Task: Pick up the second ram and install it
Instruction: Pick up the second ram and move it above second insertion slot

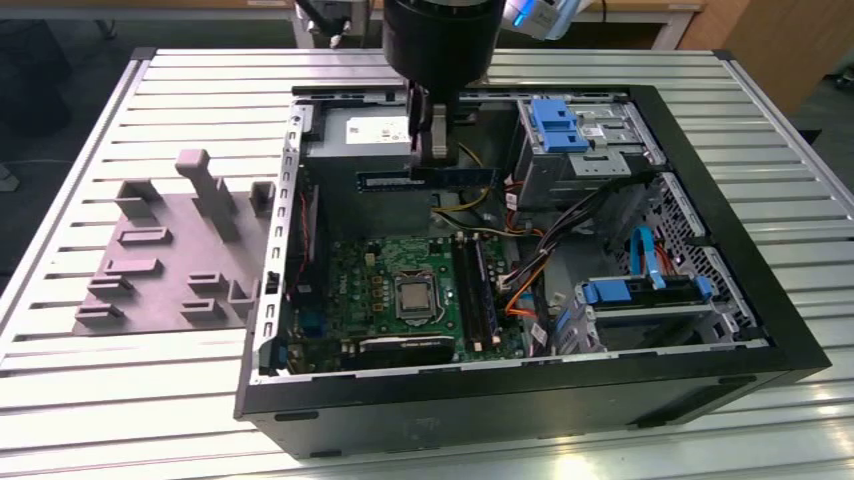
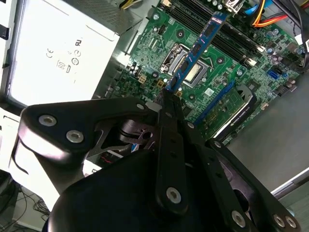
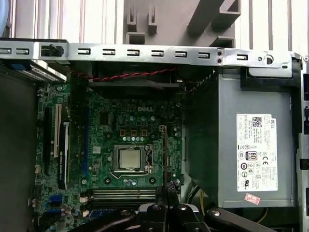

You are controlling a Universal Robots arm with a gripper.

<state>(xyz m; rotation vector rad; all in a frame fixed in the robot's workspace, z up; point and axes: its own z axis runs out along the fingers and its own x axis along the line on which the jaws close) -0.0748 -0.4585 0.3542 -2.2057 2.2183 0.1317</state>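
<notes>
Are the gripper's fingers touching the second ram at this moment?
Touching. In the second wrist view the fingers are shut on the second ram, which juts out from between them with no gap. The exterior view shows the same grip.

A: Which surfaces carry print?
B: White label (image 3: 257, 152) on the silver power-supply box (image 3: 217, 125): rows of small print and round certification marks. Red sticker (image 3: 252, 198) at that label's corner. Motherboard (image 3: 104, 133): white lettering between processor socket (image 3: 129, 159) and board edge.
</notes>
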